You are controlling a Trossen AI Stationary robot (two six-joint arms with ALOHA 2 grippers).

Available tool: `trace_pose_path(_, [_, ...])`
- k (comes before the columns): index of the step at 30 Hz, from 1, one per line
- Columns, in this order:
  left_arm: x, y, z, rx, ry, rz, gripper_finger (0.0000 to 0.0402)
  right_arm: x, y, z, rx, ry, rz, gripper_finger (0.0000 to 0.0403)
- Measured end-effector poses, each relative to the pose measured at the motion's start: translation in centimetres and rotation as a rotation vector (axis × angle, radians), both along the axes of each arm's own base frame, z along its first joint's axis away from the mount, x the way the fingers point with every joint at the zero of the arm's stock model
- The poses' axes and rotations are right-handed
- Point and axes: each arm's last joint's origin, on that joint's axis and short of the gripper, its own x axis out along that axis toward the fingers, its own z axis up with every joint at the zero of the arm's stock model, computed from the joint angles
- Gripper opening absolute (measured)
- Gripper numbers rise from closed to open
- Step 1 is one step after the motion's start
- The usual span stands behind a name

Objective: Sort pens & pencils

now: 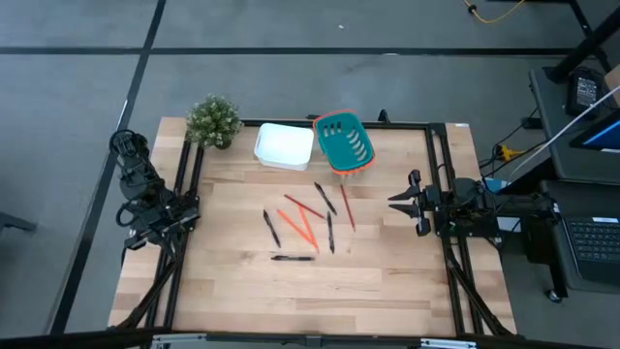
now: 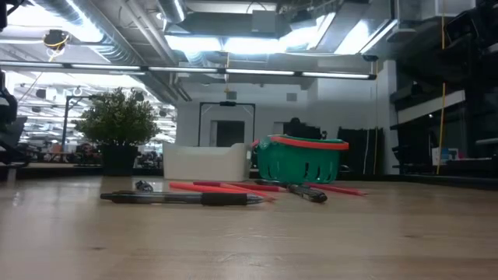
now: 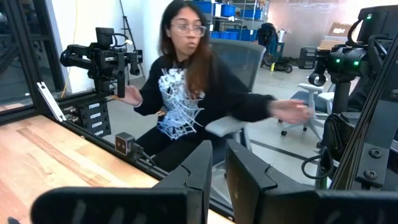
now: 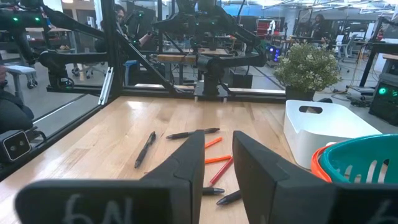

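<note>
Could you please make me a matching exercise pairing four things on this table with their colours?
Things:
1. basket
2. bin
3. pens
4. pencils

Colours:
A. black
B. white
C. orange-red
D. teal with an orange rim

Right pairs: 1-D, 2-B, 3-A, 4-C

both arms sit at opposite table edges, left gripper (image 1: 160, 231) and right gripper (image 1: 395, 202) slightly parted, empty.
</note>
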Motion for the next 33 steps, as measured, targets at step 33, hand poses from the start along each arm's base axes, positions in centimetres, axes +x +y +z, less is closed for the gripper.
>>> trace_pose_path(33, [3.8,0.6,-4.4,0.111,-0.196,0.831,0.0041,0.0,0.0,0.3,0.210,-0.015,0.009,0.0085])
